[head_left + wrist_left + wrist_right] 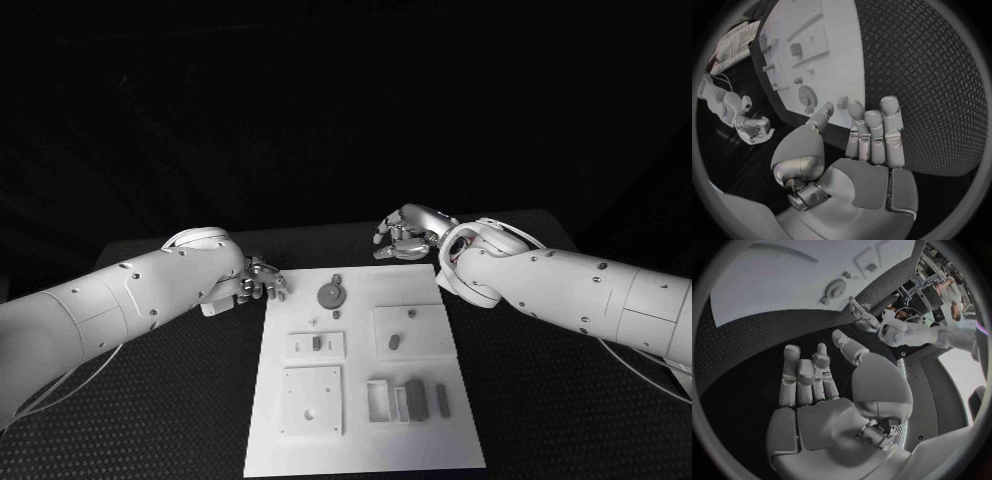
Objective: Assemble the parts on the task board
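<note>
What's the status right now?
Left robot hand open, right robot hand open, both empty. Parts untouched on task board. Nothing blocking.

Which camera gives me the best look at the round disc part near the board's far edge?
Head view: the round disc part lies unobstructed on the task board. Both wrist views show it larger but curved by the lens.
</note>
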`<state>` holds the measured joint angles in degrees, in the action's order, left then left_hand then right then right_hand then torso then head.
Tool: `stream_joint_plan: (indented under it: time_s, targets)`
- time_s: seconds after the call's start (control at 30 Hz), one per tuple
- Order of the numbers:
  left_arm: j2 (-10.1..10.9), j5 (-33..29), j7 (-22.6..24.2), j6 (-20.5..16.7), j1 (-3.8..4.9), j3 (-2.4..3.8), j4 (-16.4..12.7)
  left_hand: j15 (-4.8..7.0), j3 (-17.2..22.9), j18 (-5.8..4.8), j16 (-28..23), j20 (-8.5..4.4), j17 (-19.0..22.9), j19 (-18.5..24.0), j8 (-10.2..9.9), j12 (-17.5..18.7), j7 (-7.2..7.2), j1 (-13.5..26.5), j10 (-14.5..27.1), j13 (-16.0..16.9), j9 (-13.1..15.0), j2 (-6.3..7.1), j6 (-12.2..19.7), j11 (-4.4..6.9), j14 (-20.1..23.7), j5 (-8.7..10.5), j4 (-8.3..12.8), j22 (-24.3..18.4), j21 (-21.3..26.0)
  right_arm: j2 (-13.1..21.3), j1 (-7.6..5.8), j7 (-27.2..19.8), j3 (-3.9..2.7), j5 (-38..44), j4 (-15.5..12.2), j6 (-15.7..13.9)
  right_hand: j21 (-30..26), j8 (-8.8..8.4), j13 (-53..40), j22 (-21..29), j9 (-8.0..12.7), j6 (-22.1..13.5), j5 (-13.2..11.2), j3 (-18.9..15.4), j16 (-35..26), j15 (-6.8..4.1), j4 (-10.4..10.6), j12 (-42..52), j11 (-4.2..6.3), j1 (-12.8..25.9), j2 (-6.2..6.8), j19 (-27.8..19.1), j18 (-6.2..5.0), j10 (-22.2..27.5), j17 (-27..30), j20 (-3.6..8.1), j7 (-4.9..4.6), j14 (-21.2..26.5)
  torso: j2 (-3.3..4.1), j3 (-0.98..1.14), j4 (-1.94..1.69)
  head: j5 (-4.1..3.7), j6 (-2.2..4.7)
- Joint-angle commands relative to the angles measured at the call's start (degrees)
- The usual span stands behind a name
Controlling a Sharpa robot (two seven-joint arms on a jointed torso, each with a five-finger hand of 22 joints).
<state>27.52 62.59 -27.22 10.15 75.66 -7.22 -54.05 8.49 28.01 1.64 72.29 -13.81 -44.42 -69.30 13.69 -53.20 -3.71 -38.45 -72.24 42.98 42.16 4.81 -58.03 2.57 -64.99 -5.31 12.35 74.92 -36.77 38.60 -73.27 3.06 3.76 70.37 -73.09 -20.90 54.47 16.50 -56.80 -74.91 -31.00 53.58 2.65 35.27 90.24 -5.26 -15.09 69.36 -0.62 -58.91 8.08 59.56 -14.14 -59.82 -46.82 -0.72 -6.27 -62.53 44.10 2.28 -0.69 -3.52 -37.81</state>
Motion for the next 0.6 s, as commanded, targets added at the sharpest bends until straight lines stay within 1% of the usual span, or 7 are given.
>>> stream_joint_plan:
  time_s: [0.03,0.17,0.4,0.5,0.6]
  targets:
    - [-0.28,-0.79,0.88,0.93,-0.17,0.01,0.31,0.04,-0.03,1.71,0.24,-0.11,0.09,0.36,0.18,-0.3,-0.29,-0.01,0.5,0.03,-0.08,-0.83,-0.07,-0.04,0.37,-0.28,0.45,1.09,-0.23,0.01,0.01,-0.43,-0.03,0.08,-0.15,0.58,-0.23,-0.36,0.06,-0.79,-0.09,0.64,0.19,0.01,-0.23,-0.01,-0.3,-0.2,-0.13,0.21,-0.47,-0.35,-0.86,0.34,0.02,-0.11,-0.86,0.29,0.04,0.02,-0.01,-0.14,0.03]
    - [-0.52,-0.87,0.98,0.94,-0.27,0.01,0.65,0.05,-0.14,1.7,0.32,-0.11,0.17,0.39,0.21,-0.36,-0.29,-0.04,0.54,-0.01,-0.17,-1.43,-0.11,-0.04,0.41,-0.35,0.63,1.1,-0.25,0.03,0.01,-0.43,-0.03,0.08,-0.16,0.6,-0.23,-0.37,0.06,-0.79,-0.09,0.64,0.19,0.01,-0.23,-0.01,-0.31,-0.19,-0.13,0.21,-0.47,-0.36,-0.86,0.34,0.02,-0.11,-0.86,0.29,0.03,-0.01,0.0,-0.21,-0.02]
    - [-0.83,-1.56,1.11,0.92,-0.35,0.01,1.03,0.07,-0.34,1.69,0.46,-0.11,0.33,0.42,0.36,-0.47,-0.24,-0.05,0.53,-0.09,-0.28,-2.52,-0.32,0.0,0.44,-0.43,0.96,1.11,-0.29,0.02,0.01,-0.44,-0.03,0.08,-0.18,0.63,-0.23,-0.37,0.06,-0.79,-0.1,0.64,0.19,0.01,-0.23,0.0,-0.31,-0.19,-0.13,0.21,-0.47,-0.36,-0.86,0.34,0.02,-0.11,-0.86,0.3,-0.02,0.05,0.03,-0.23,-0.07]
    - [-0.86,-1.71,1.16,0.83,-0.38,0.01,1.15,0.09,-0.4,1.68,0.55,-0.13,0.44,0.43,0.41,-0.52,-0.22,-0.25,0.54,-0.15,-0.36,-3.42,-0.36,0.02,0.45,-0.46,1.35,1.12,-0.34,0.05,0.01,-0.43,-0.03,0.08,-0.23,0.69,-0.22,-0.37,0.06,-0.79,-0.1,0.64,0.19,0.01,-0.22,0.0,-0.32,-0.19,-0.13,0.21,-0.47,-0.36,-0.86,0.34,0.02,-0.12,-0.87,0.3,-0.01,0.07,-0.01,-0.29,-0.03]
    - [-0.85,-2.17,1.21,0.89,-0.38,0.01,1.33,0.1,-0.43,1.66,0.67,-0.13,0.57,0.45,0.5,-0.59,-0.21,-0.63,0.51,-0.23,-0.45,-4.77,-0.43,0.04,0.45,-0.46,1.96,1.14,-0.4,0.07,0.01,-0.41,-0.03,0.08,-0.24,0.72,-0.22,-0.37,0.06,-0.8,-0.1,0.65,0.19,0.01,-0.22,0.0,-0.32,-0.19,-0.14,0.21,-0.47,-0.36,-0.86,0.34,0.02,-0.12,-0.87,0.3,-0.03,0.06,-0.03,-0.29,-0.06]
